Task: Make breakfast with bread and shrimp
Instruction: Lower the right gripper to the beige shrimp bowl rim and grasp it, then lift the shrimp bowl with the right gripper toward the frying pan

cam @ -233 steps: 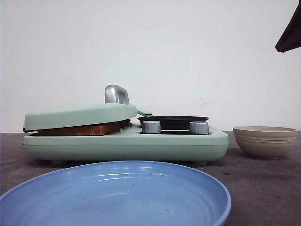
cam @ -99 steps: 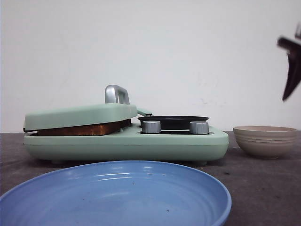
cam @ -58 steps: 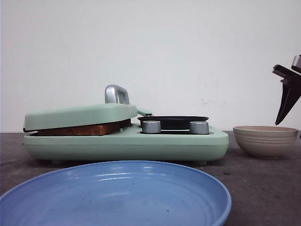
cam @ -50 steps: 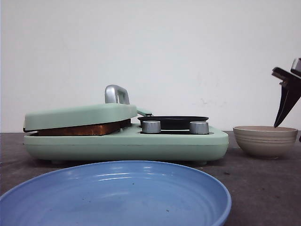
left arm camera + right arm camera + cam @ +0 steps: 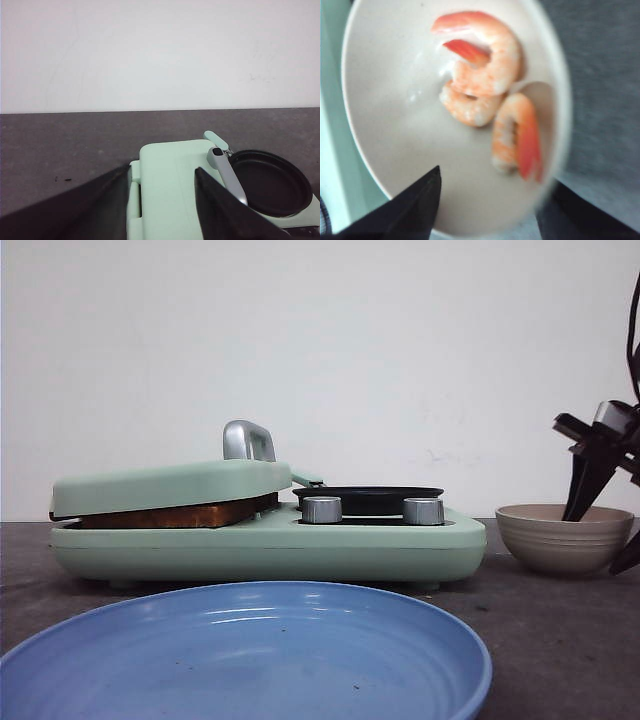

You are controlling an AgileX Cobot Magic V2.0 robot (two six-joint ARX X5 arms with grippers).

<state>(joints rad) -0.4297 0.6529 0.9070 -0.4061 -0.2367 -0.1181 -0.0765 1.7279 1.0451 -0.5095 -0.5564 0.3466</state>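
Under the closed lid of the mint-green breakfast maker (image 5: pixel 265 540), you can see the bread (image 5: pixel 175 515) as a browned edge pressed between the plates; how many slices lie there cannot be told. Beside it on the same appliance sits one black pan (image 5: pixel 368 498), with two silver knobs (image 5: pixel 322 509) in front. To the right stands one beige bowl (image 5: pixel 563 538) holding three shrimp (image 5: pixel 490 67), bunched and touching one another. Your right tool (image 5: pixel 487 212) hangs over that bowl with its fingers spread apart, one tip already below the rim. The left tool (image 5: pixel 160 200) is also spread, above the lid. One blue plate (image 5: pixel 245 655) waits nearest you on the tabletop (image 5: pixel 540 640).

Watch the rim: closing here would pinch the bowl's wall, not the shrimp, and could tip or shove the bowl.
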